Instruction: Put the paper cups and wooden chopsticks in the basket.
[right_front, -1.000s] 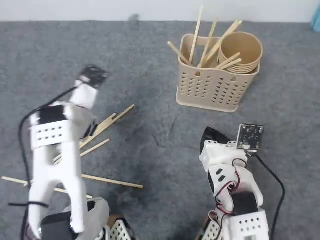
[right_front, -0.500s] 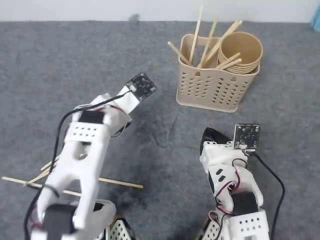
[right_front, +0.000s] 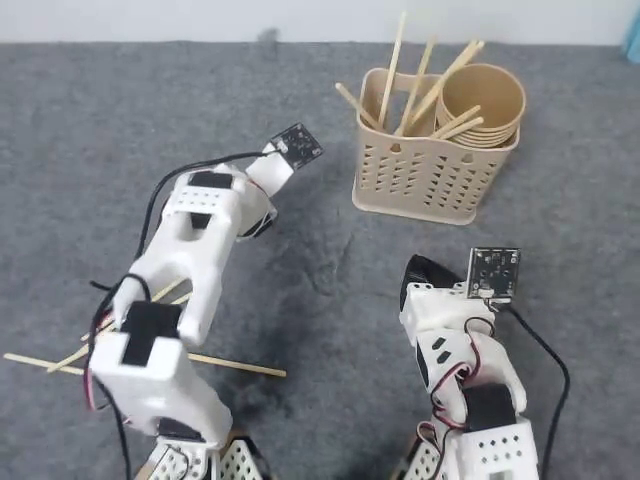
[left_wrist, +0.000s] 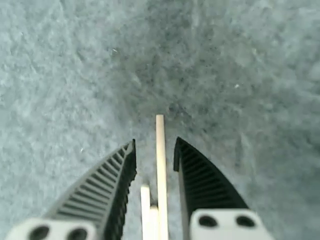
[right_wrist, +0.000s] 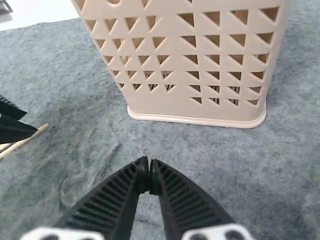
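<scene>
The beige basket (right_front: 420, 180) stands at the back right, holding stacked paper cups (right_front: 485, 98) and several wooden chopsticks (right_front: 400, 70). My left gripper (left_wrist: 154, 145) is part open just above a few chopsticks (left_wrist: 160, 165), which stick out between its fingers on the grey mat. In the high view that arm stretches toward the basket, its gripper a little to the basket's left. My right gripper (right_wrist: 148, 168) is shut with nothing in it, low over the mat in front of the basket (right_wrist: 190, 60). It shows as a black tip (right_front: 415, 275) in the high view.
Loose chopsticks (right_front: 235, 367) lie on the grey mat at the front left, partly under the left arm. The left gripper's dark fingers and a chopstick end (right_wrist: 25, 139) show at the edge of the right wrist view. Bare mat lies between the arms and the basket.
The left arm has come down to just above the chopsticks on the mat. The chopsticks still lie on the mat. The right arm has not moved.
</scene>
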